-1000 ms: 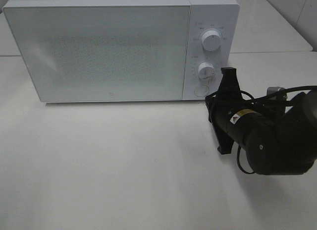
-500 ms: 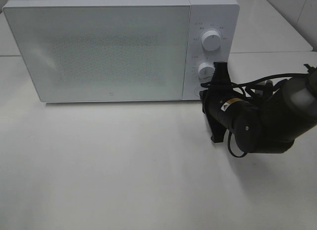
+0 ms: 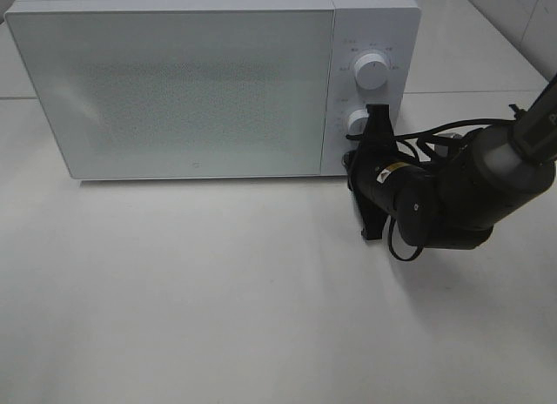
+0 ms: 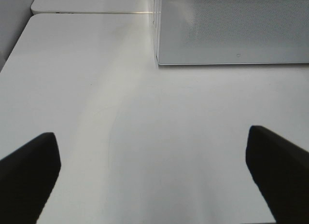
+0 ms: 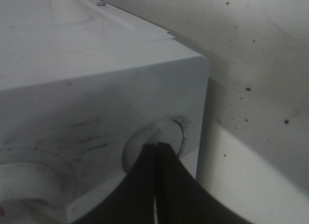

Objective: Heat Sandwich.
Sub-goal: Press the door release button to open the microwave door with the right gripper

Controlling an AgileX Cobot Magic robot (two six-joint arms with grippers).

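The white microwave (image 3: 174,90) stands at the back of the table with its door closed. The sandwich is out of view. My right gripper (image 3: 352,163) is shut, and its tips rest against the round button (image 5: 171,132) at the bottom of the control panel, below the lower knob (image 3: 358,122). In the right wrist view the shut fingertips (image 5: 157,147) press on that button's face. My left gripper (image 4: 154,180) is open and holds nothing. It hovers over bare table in front of the microwave's (image 4: 231,26) left corner and does not show in the exterior high view.
An upper knob (image 3: 372,72) sits above the lower one on the panel. The white table (image 3: 218,291) spreads in front of the microwave. A second white surface (image 3: 470,47) lies behind at the right. The right arm's cables (image 3: 444,134) loop beside the panel.
My right arm has swung left and in toward the control panel, bringing the shut gripper onto the round button. The left gripper has stayed open.
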